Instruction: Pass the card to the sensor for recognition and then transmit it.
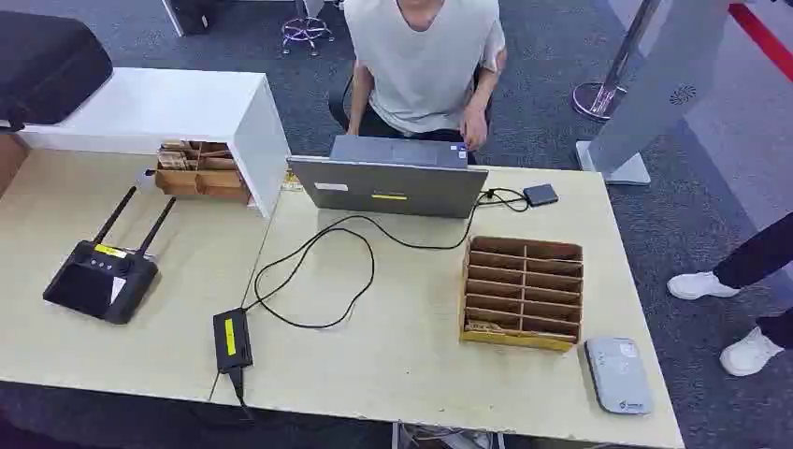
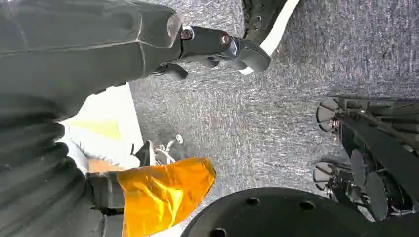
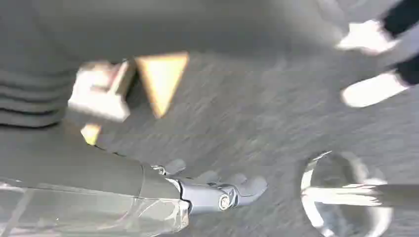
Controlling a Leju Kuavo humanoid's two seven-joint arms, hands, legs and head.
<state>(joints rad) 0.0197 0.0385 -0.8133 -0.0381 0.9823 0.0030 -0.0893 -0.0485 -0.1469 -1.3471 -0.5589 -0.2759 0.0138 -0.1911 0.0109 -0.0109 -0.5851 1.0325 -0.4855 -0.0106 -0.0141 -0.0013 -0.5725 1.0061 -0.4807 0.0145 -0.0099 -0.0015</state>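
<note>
Left hand (image 2: 212, 47): seen in the left wrist view, hanging over grey carpet (image 2: 257, 123), dark fingers (image 2: 249, 53) spread and nothing in them. A crumpled orange-gold foil wrap (image 2: 163, 192) is close to the camera.

Right hand (image 3: 212, 190): seen in the blurred right wrist view, also over the carpet, fingers loosely extended and nothing held. White shoes (image 3: 368, 37) lie beyond it.

The head view gives the table, nearest first:
- Pale wooden table (image 1: 393, 365).
- Grey-white rounded flat device (image 1: 617, 374), near right corner, long axis running near to far.
- Black power brick with yellow label (image 1: 232, 339), near edge, its black cable (image 1: 318, 271) looping towards the laptop.
- Brown wooden slotted rack (image 1: 522, 292), just left of and beyond the flat device. A pale strip, possibly the card (image 1: 482, 326), lies in its nearest left slot, long axis across the table; its facing is too small to tell.
- Black box with two antennas (image 1: 98, 276), far left, antennas pointing away.
- Grey laptop (image 1: 388, 178), open towards the far side.
- Second wooden organiser (image 1: 196, 168), under a white shelf box (image 1: 150, 108).
- Seated person in a pale shirt (image 1: 425, 56), behind the laptop.
</note>
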